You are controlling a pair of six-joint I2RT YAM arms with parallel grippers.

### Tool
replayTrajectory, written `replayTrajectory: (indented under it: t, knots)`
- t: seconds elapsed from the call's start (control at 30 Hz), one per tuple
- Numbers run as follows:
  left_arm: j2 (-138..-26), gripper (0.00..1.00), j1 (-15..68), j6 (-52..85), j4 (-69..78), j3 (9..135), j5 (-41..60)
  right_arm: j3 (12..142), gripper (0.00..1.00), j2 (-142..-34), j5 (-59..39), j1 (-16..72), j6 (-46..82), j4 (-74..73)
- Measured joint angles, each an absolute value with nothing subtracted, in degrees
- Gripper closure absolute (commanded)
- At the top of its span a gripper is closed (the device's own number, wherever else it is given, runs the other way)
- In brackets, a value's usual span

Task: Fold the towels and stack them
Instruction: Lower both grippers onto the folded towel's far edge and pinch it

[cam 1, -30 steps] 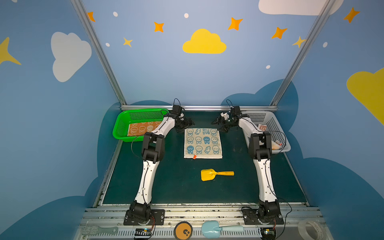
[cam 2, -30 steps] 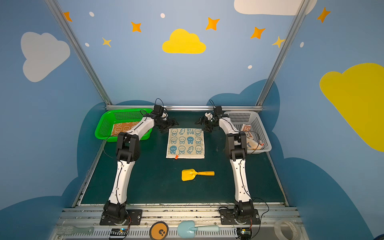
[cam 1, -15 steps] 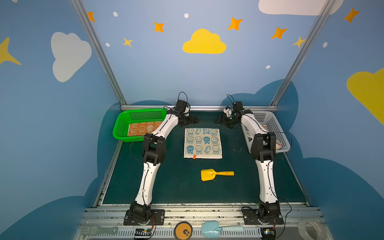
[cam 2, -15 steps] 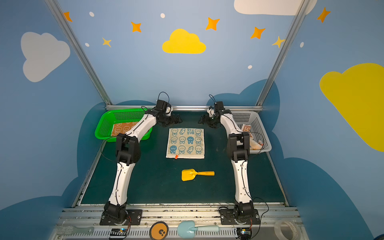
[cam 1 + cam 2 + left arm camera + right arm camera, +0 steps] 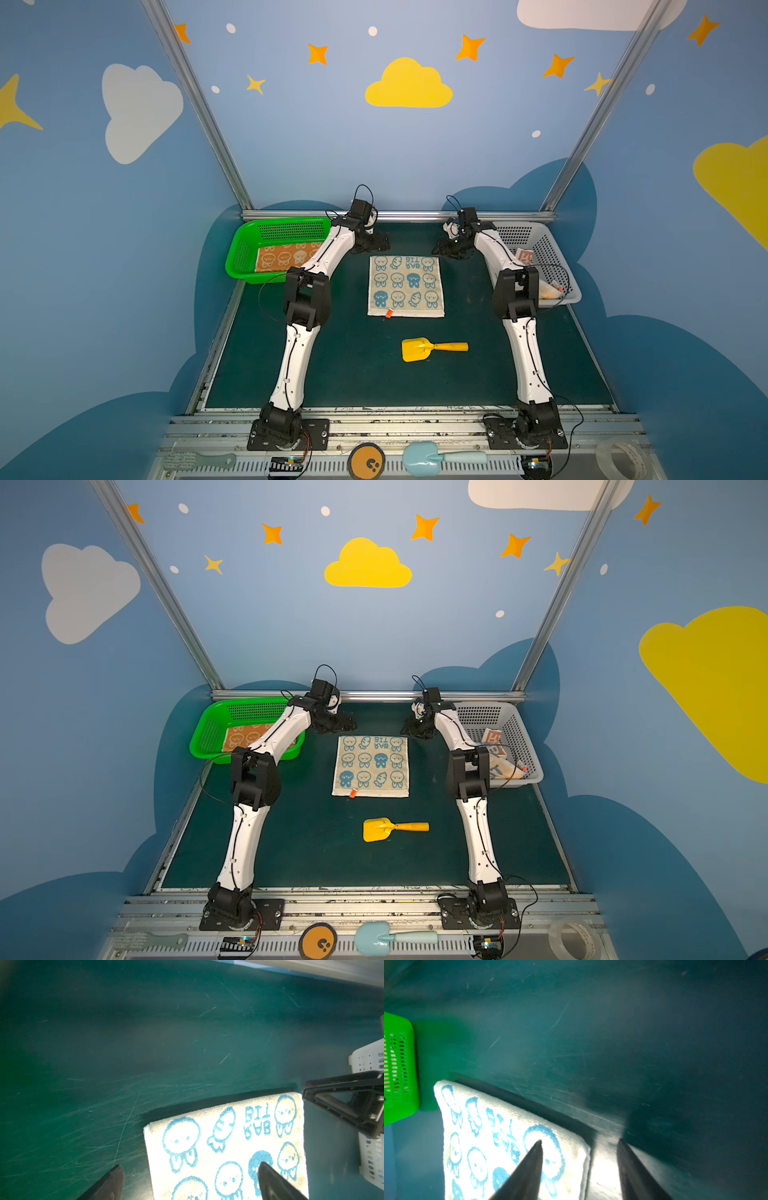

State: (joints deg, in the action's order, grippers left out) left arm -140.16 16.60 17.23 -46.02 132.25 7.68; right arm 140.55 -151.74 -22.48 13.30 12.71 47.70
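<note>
the left gripper (image 5: 189, 1180) has its jaws spread wide and released, gripping nothing. one fingertip (image 5: 272, 1184) hangs over the cream-blue towel (image 5: 228, 1147) and the other over the bare green mat (image 5: 145, 1043), so they straddle the towel's far corner on the left side. whether either tip touches the cloth i cannot tell.

the right gripper (image 5: 579, 1142) has its jaws parted too, less widely. one finger (image 5: 530, 1167) is over the towel's printed face and the other over the mat just past the edge, astride the far corner on the right side. they are not clamped on the cloth.

in both top views the two grippers are at the towel's far edge, one at each corner, the left raised and the right low. the towel lies flat and unfolded in the middle of the mat, a small orange tag at its near edge.

the orange towel (image 5: 282, 257) lies in the green basket (image 5: 249, 232) at the far left. the lettered towel (image 5: 496, 754) sits crumpled in the grey basket (image 5: 515, 729) at the far right, partly hidden by the right arm. a yellow toy shovel (image 5: 432, 348) lies on the mat nearer the arm bases, apart from the towel.
</note>
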Motion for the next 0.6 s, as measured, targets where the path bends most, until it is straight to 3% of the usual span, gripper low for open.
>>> replayTrajectory:
  t: [0.2, 0.5, 0.6]
  knots:
    - [-142.1, 0.01, 16.6, 16.2, -48.0, 134.7, 7.2, 141.6, 0.69, -153.1, -22.1, 14.3, 12.8, 48.1]
    - [-148.4, 0.01, 16.3, 14.5, -52.4, 143.5, 8.0, 142.0, 1.00, -153.9, -21.5, 14.3, 13.5, 48.3]
    - [-151.2, 0.03, 16.2, 14.0, -53.9, 146.3, 8.1, 142.5, 1.00, -154.1, -21.5, 14.4, 13.6, 48.5]
